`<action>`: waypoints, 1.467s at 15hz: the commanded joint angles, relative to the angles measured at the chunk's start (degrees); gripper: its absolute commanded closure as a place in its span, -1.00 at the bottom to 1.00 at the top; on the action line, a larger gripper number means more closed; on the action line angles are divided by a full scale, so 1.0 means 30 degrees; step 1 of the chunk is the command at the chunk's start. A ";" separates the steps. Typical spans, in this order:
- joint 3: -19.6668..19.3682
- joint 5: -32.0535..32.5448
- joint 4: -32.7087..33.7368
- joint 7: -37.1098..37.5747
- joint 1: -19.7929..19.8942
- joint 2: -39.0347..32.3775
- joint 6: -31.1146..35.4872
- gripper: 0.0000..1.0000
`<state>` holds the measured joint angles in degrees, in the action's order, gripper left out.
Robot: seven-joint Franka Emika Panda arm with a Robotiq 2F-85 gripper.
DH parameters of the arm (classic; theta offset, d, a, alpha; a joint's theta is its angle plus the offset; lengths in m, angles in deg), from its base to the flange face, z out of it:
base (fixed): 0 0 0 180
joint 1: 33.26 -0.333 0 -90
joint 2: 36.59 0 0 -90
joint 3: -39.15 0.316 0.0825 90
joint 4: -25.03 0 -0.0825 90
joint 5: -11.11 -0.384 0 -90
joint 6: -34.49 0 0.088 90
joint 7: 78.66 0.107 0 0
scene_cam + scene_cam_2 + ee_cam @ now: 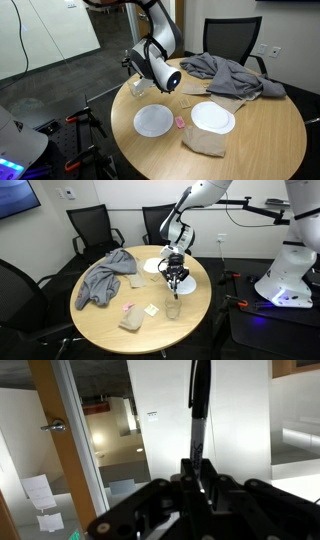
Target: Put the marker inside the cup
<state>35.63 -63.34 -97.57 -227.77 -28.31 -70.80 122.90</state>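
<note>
My gripper [200, 475] is shut on a dark marker [198, 410], which sticks out straight from between the fingers in the wrist view. The wrist camera looks out sideways at the room, so the cup does not show there. In both exterior views the gripper [133, 63] [176, 280] hangs above the round wooden table [260, 130] [100, 320], near its edge. A clear cup [138, 87] [173, 309] stands upright on the table close to that edge, just below and in front of the gripper. The marker can be made out in the second exterior view.
Two white plates [153, 121] [213, 117] lie on the table. A grey cloth [225, 72] [105, 275] is heaped at one side. A tan napkin [205, 143] [131, 321] and a small pink item [180, 122] lie nearby. Black chairs [228, 38] surround the table.
</note>
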 commanded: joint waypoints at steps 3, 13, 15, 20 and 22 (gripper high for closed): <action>0.0628 0.0530 0.0873 0.0000 0.0548 -0.0484 0.1302 0.93; 0.1727 0.1102 0.0974 0.0001 0.1494 -0.1271 0.3550 0.93; 0.1974 0.1280 0.0919 0.0001 0.1683 -0.1425 0.4039 0.93; 0.2582 0.1503 0.0768 0.0001 0.2080 -0.1691 0.4992 -0.09; 0.2824 0.1528 0.0702 0.0001 0.2234 -0.1673 0.5179 -0.40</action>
<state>41.96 -59.88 -95.37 -227.77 -23.48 -76.21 136.69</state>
